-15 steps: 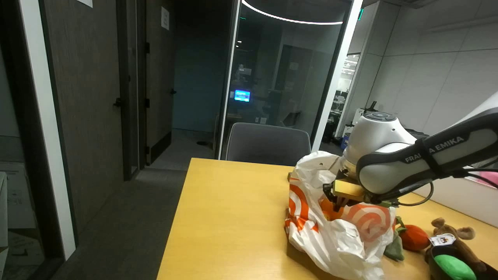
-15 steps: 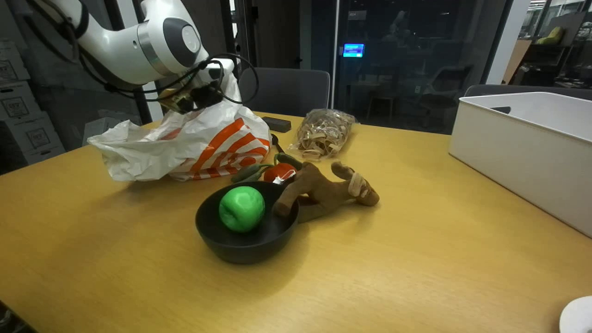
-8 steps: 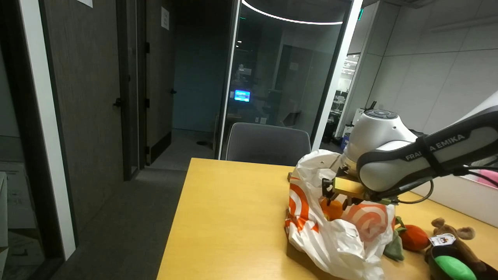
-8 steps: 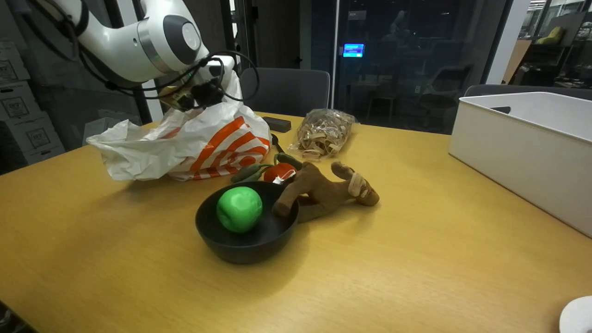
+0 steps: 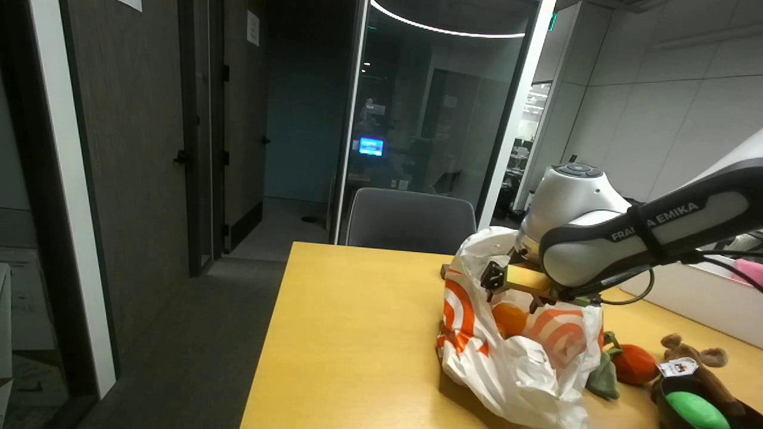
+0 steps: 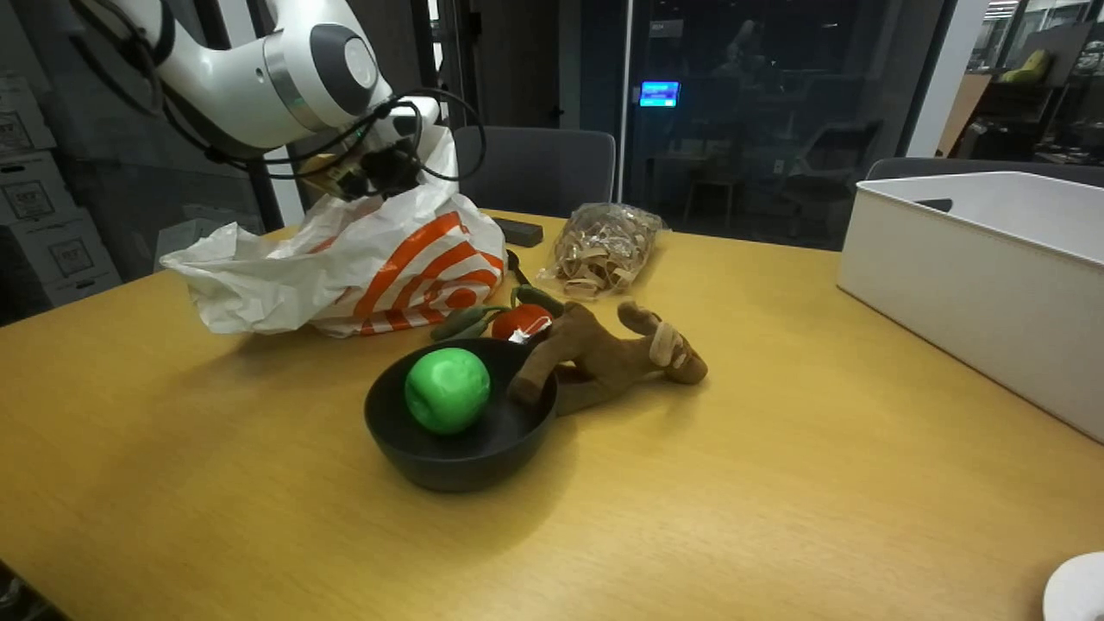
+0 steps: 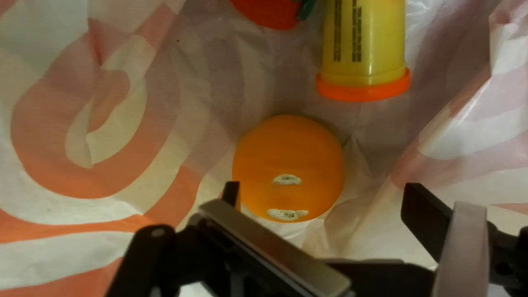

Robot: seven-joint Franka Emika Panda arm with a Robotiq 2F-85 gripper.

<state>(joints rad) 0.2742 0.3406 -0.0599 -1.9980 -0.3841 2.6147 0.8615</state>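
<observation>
Tabletop [image 5: 346,322] beneath white bag [image 6: 371,276] — orange ball [image 5: 509,320] partly hidden, yellow tub [image 7: 365,45] cropped

There's open room down to the orange ball [image 7: 288,154]; the plastic bag [image 5: 524,369] hems both sides, a yellow tub [image 7: 363,45] sits close!

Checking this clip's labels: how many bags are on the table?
2: the orange-patterned white bag, under the gripper, and the clear bag beyond the brown plush toy in an exterior view. More may be hidden in the white bin.
</observation>
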